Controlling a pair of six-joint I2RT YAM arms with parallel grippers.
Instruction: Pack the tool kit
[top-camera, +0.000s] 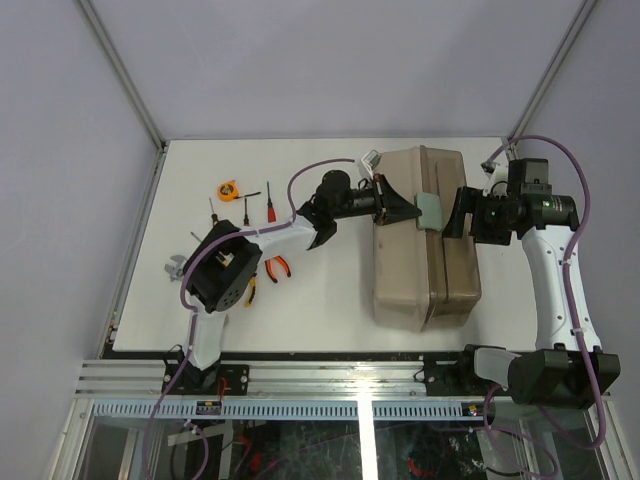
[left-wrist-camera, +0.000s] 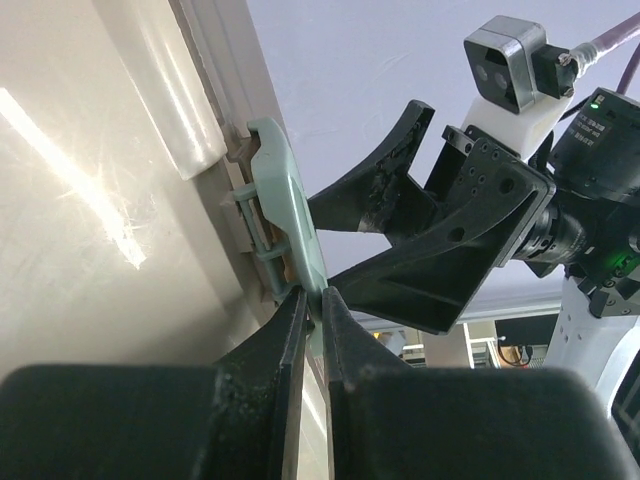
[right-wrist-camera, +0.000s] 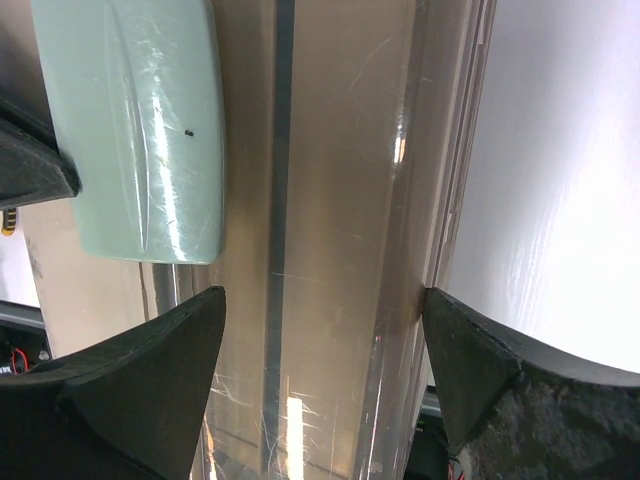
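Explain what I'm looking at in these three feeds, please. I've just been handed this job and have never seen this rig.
Two robot arms are bolted at the near edge of a white table, each ending in a two-finger gripper. The overhead view looks down from behind them; the other two come from cameras on each wrist. A beige toolbox lies on the table, closed, with a green latch on its side. The left gripper is shut, pinching the latch's edge. The right gripper is open, its fingers straddling the box's edge beside the latch, holding nothing. Left of the box lie loose tools: an orange tape measure, screwdrivers and pliers.
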